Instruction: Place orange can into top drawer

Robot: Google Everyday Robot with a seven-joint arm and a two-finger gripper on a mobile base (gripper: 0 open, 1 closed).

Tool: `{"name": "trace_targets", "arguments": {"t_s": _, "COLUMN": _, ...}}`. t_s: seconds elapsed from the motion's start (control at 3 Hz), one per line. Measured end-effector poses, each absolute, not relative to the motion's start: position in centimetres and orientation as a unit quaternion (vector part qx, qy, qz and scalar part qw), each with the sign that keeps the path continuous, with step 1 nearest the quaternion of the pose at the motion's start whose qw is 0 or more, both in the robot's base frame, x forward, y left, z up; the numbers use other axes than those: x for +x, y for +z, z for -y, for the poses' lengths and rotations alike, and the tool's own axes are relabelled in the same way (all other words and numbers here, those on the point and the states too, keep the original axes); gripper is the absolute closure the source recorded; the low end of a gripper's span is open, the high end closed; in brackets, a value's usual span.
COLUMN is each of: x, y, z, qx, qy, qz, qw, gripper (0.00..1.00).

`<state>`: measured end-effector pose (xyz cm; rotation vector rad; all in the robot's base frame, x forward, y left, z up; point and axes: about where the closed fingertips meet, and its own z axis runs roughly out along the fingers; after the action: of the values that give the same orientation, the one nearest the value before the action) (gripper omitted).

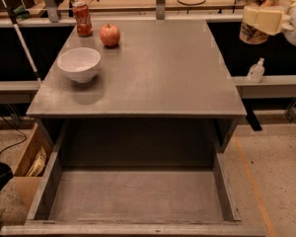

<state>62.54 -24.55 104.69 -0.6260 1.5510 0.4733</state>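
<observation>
The orange can (252, 33) is held in the air at the top right, beyond the table's right edge and well above the floor. My gripper (261, 18), with cream-coloured fingers (269, 20), is shut around the can's middle. The can stands roughly upright, its silver top near the upper edge of the view. The top drawer (138, 194) is pulled wide open below the table's front edge. Its flat grey bottom is bare. The gripper is far behind and to the right of the drawer.
On the grey table top (158, 73) stand a red cola can (82, 19), a red apple (110, 34) and a white bowl (79, 64), all at the back left. A small clear bottle (256, 71) sits on a ledge at right. A cardboard box (30, 162) is beside the drawer's left wall.
</observation>
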Motion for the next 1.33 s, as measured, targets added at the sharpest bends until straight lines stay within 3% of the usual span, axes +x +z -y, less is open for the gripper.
{"name": "trace_targets", "arguments": {"t_s": 0.67, "x": 54.6, "y": 99.6, "z": 15.8, "qx": -0.323, "qy": 0.280, "qz": -0.637, "qw": 0.641, "gripper": 1.00}}
{"name": "trace_targets", "arguments": {"t_s": 1.33, "x": 47.8, "y": 93.5, "z": 13.7, "qx": -0.316, "qy": 0.341, "qz": -0.599, "qw": 0.652, "gripper": 1.00}}
